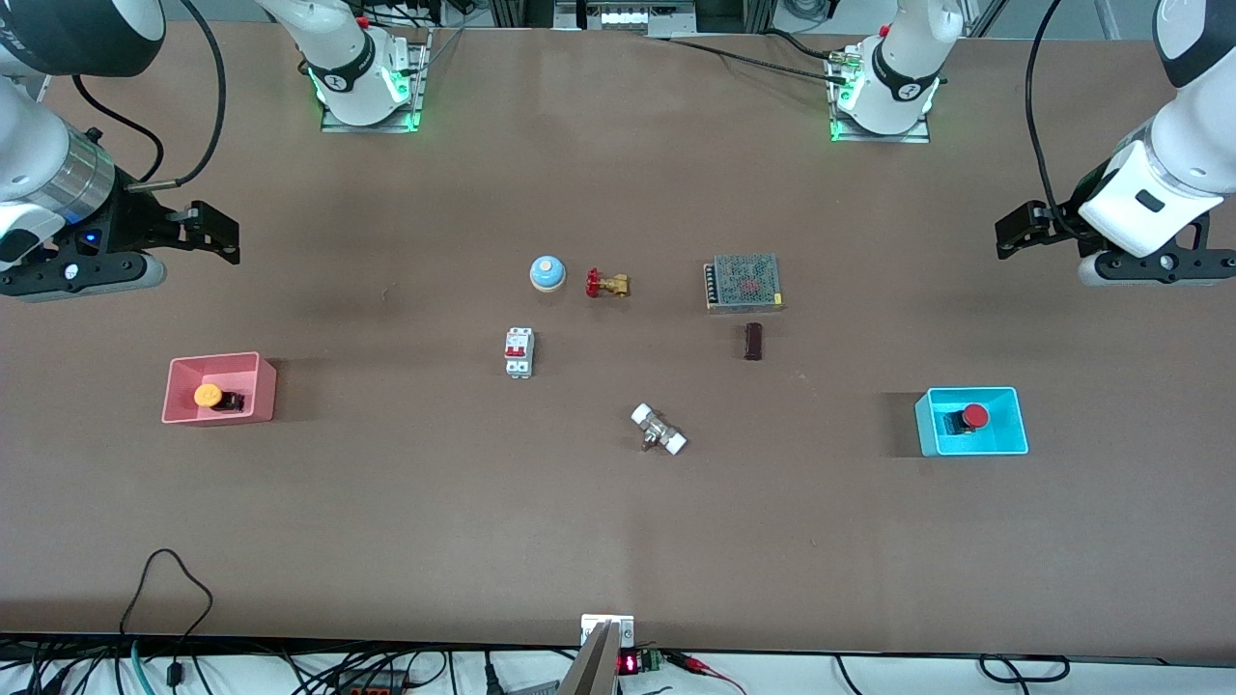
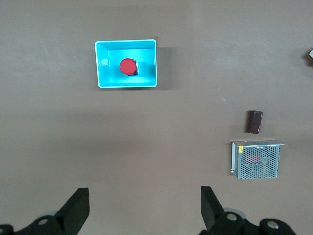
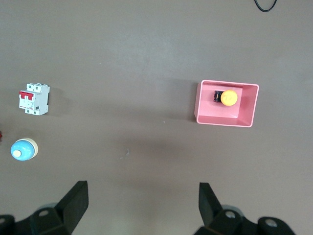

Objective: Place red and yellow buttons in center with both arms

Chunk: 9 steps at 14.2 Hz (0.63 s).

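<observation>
two arms hang high over the table ends — left gripper [image 1: 1009, 236] and right gripper [image 1: 227, 235], both with fingers spread and holding nothing. pink tray [image 1: 181, 372] holds the yellow button [image 1: 209, 395]; cyan tray [image 1: 1014, 430] holds the red button [image 1: 974, 416] — each at its own arm's end, well apart from the center [image 1: 618, 386].
</observation>
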{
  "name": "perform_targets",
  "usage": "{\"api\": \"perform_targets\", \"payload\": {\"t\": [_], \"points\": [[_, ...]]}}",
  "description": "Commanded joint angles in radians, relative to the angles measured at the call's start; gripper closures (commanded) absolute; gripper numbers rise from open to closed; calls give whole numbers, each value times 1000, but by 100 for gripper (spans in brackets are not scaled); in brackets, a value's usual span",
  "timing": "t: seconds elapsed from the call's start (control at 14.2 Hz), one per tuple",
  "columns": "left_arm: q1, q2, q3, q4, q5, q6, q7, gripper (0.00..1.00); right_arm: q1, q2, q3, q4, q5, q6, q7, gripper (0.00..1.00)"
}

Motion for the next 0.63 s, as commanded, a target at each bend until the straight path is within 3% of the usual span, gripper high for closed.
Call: {"api": "perform_targets", "payload": {"t": [0.0, 0.56], "points": [[0, -5, -2, 14, -6, -20, 1, 0, -6, 4, 7, 14, -1, -10, -4, 0], [2, -2, -2, 14, -6, -17, 0, 0, -11, 5, 7, 6, -1, -4, -4, 0]]}}
